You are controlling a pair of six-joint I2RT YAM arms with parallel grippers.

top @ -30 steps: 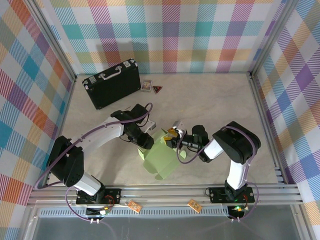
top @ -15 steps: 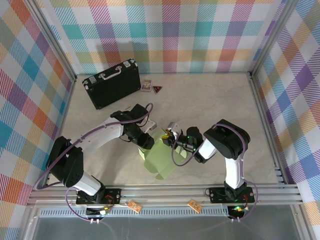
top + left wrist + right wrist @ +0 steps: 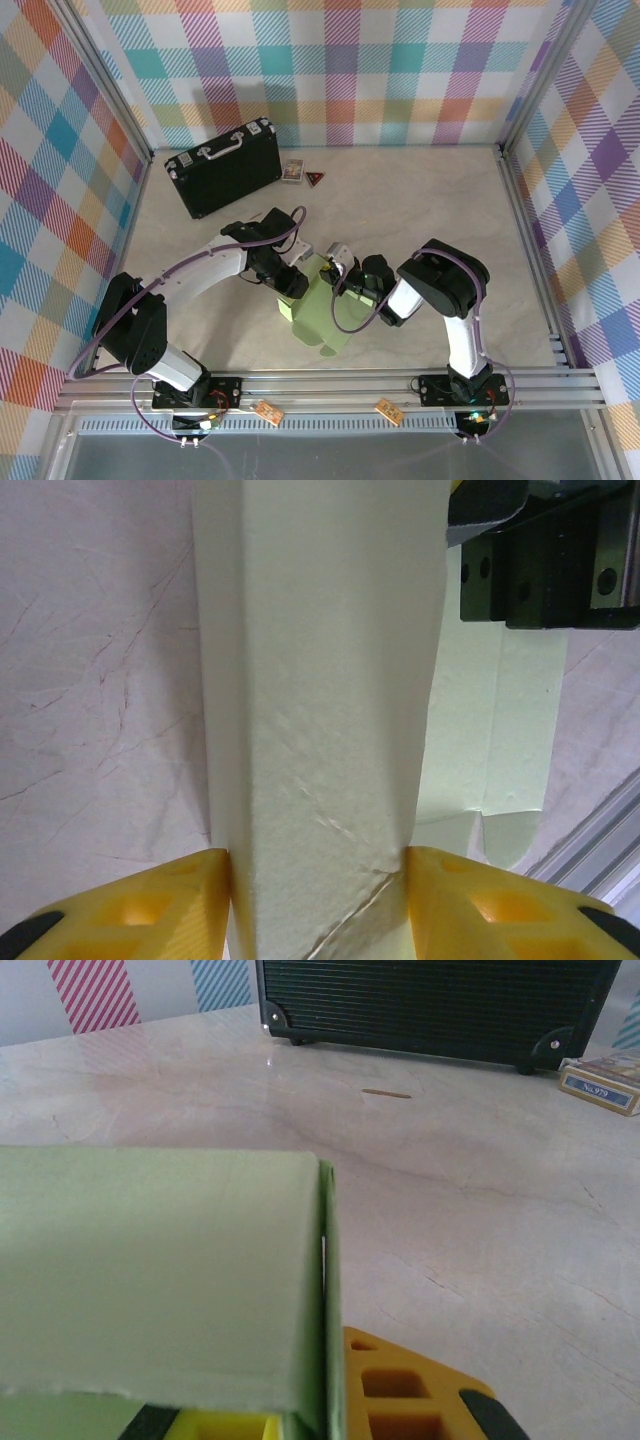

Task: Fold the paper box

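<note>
Paper box (image 3: 320, 312) stands mid tabletop (image 3: 420, 200), left end effector (image 3: 297, 283) clamped across its folded wall, right end effector (image 3: 338, 272) pinching a flap. Black briefcase (image 3: 223, 166) and card pack (image 3: 292, 171) lie at 11 o'clock, well apart.

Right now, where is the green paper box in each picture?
Top external: paper box in the middle, slightly low.
Left wrist: paper box runs down the centre, clamped in the left gripper.
Right wrist: paper box at lower left.
Shared landmark: marbled table.

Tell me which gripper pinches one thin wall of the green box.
The right gripper, shut on one wall of the paper box; the left gripper straddles a whole folded section.
</note>
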